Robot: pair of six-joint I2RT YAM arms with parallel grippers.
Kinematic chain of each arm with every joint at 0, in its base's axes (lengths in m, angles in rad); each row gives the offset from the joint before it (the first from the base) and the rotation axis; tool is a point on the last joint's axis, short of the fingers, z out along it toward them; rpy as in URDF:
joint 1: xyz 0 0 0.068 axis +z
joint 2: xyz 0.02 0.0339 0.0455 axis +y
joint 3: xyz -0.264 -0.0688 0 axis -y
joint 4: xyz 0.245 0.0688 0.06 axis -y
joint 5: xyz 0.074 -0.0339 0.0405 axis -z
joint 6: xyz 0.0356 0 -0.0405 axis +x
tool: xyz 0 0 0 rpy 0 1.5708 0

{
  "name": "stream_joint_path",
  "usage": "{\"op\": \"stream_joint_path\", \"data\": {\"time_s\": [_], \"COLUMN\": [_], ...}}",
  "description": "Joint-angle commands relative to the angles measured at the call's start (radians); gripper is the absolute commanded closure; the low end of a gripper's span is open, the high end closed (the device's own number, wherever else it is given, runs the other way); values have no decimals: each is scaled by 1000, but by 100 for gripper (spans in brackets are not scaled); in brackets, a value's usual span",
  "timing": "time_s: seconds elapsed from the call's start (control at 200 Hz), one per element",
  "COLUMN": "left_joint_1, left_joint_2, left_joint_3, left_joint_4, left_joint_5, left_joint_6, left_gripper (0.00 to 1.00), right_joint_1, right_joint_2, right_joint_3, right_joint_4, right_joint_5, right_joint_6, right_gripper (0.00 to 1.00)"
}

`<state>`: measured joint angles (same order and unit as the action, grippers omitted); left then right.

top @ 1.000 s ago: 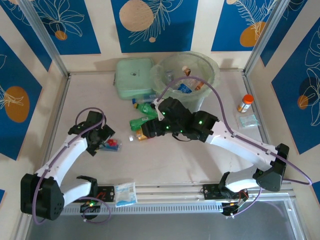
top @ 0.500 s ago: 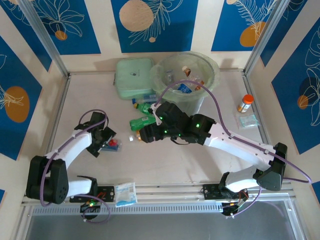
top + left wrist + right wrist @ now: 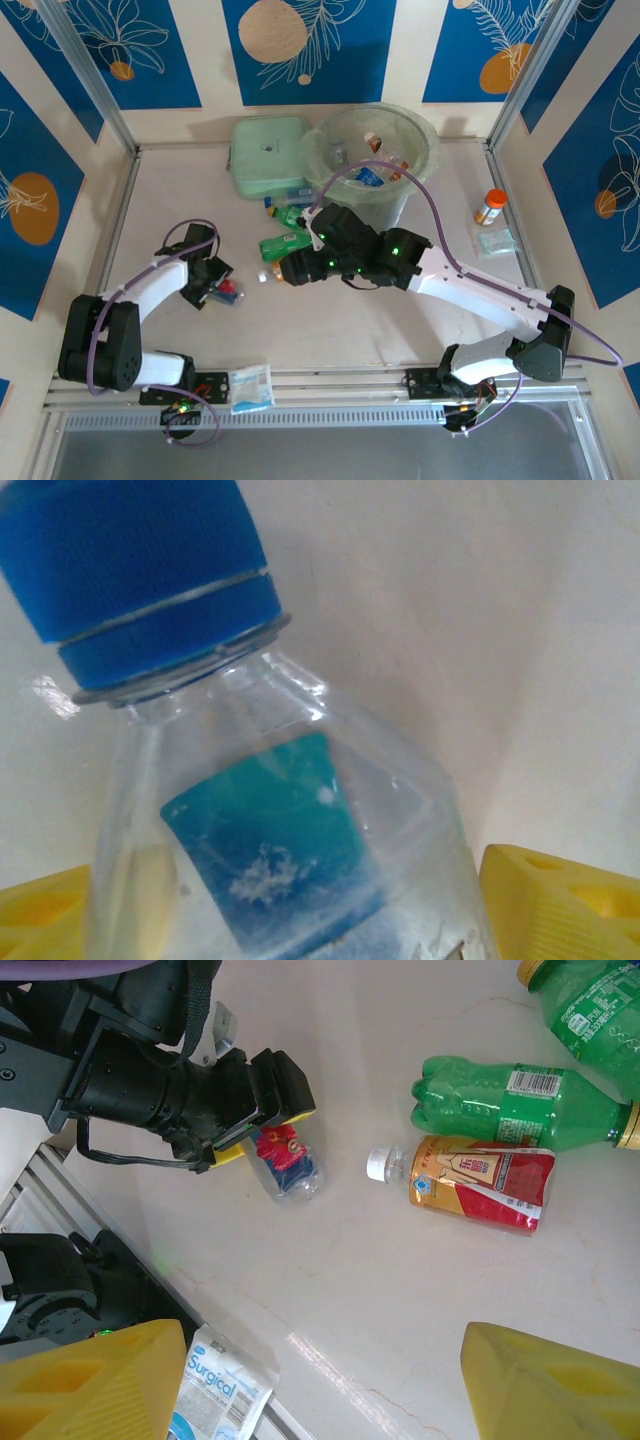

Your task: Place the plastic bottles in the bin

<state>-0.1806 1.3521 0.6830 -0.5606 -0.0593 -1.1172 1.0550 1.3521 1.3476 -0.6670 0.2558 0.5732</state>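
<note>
At left, the left end effector (image 3: 218, 287) straddles a clear blue-capped bottle (image 3: 280, 810) lying on the table (image 3: 330, 330). Its fingers sit close along the sides, ready to lift, though a firm clamp cannot be told. The right end effector (image 3: 325, 1385) hangs wide and empty over a red-labelled bottle (image 3: 480, 1180), probably its next pick. The bin (image 3: 425, 125) stands just behind.

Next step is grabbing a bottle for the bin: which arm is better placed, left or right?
Left. The left gripper straddles the clear blue-capped bottle, so it likely need only close. The right gripper hovers open above the orange-labelled bottle, not around it.
</note>
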Motion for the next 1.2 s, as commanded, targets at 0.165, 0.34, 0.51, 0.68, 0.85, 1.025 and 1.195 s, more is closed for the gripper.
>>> {"op": "stream_joint_path", "data": {"time_s": [0.165, 0.34, 0.51, 0.68, 0.85, 1.025, 1.195], "left_joint_1": [12, 9, 5, 12, 44, 93, 93], "left_joint_2": [-60, -135, -199, -167, -80, 50, 128], "left_joint_3": [29, 88, 155, 185, 180, 177, 209], "left_joint_4": [-24, -50, -57, -169, -133, -46, -37], "left_joint_5": [39, 85, 117, 6, 9, 43, 47], "left_joint_6": [48, 95, 149, 183, 178, 170, 167], "left_gripper": [29, 32, 32, 10, 5, 9, 11], "right_joint_1": [8, 4, -4, -3, 3, 14, 17], "right_joint_2": [3, 10, 25, 39, 37, 30, 30], "right_joint_3": [11, 22, 46, 59, 47, 35, 30], "right_joint_4": [-14, -4, 14, 11, 1, -8, -11], "right_joint_5": [0, -24, -55, -58, -48, -32, -25], "right_joint_6": [22, 31, 35, 30, 33, 34, 36], "right_gripper": [27, 27, 26, 26, 26, 26, 26]}}
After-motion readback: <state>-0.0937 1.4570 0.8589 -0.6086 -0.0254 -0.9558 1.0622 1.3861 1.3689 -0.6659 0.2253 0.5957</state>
